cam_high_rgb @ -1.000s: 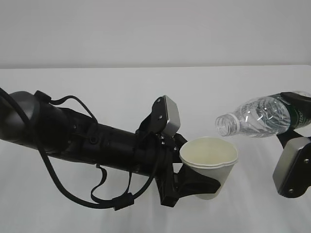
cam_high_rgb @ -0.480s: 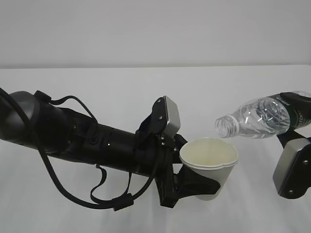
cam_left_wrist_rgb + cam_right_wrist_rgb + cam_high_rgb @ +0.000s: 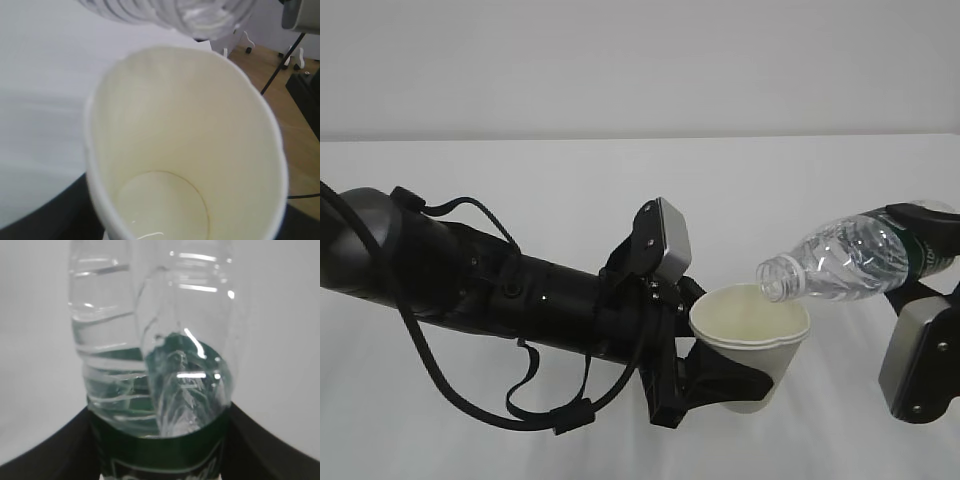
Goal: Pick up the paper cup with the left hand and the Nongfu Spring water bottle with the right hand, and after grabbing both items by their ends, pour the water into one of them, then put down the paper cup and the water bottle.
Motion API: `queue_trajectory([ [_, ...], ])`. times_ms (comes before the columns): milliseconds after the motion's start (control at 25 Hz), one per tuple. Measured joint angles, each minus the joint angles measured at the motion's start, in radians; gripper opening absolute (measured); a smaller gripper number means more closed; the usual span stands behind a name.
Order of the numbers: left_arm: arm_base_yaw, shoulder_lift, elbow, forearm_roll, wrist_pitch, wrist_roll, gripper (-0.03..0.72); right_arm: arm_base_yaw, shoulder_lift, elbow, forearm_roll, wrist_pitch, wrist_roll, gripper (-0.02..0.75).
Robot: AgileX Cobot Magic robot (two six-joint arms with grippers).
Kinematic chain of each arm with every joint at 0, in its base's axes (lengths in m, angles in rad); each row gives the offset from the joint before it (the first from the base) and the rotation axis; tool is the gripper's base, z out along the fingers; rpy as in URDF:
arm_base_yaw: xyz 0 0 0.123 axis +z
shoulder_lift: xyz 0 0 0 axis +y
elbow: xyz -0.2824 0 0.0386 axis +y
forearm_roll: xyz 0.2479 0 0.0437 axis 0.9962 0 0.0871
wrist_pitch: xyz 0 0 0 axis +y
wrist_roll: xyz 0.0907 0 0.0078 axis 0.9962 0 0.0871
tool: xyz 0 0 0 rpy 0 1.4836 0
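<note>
Step in hand: the pour, bottle mouth being brought to the cup.
Paper cup (image 3: 752,340): held above the white worktop (image 3: 520,180) below and right of the centre of the exterior view, upright with a slight lean, mouth open upward; the left wrist view shows its inside dry but for a faint glint at the base.
Left pincer (image 3: 735,385): pinching the paper cup low on its wall, near the base.
Nongfu Spring water bottle (image 3: 845,262): uncapped, lying nearly level with its neck dipped toward the cup; its mouth sits right at the cup's rim on the far right side.
Right pincer (image 3: 932,250): pinching the bottle at its base end, around the dark green label; the right wrist view shows the label seated between the black jaws.
What has just changed: within the last second the bottle has tipped further and its neck has dropped and moved left, from clear of the cup to its rim; the cup and left arm have stayed put.
What that means: the pour looks about to begin; no stream is visible yet.
Risk: the mouth is at the rim's edge, not over the middle, so an early trickle could miss.
</note>
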Motion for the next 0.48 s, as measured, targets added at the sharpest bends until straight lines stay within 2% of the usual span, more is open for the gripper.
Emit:
queue_trajectory([
  [480,0.000,0.000,0.000,0.005,0.000,0.000,0.454,0.000,0.000,0.000,-0.009,-0.014,-0.008,0.456],
])
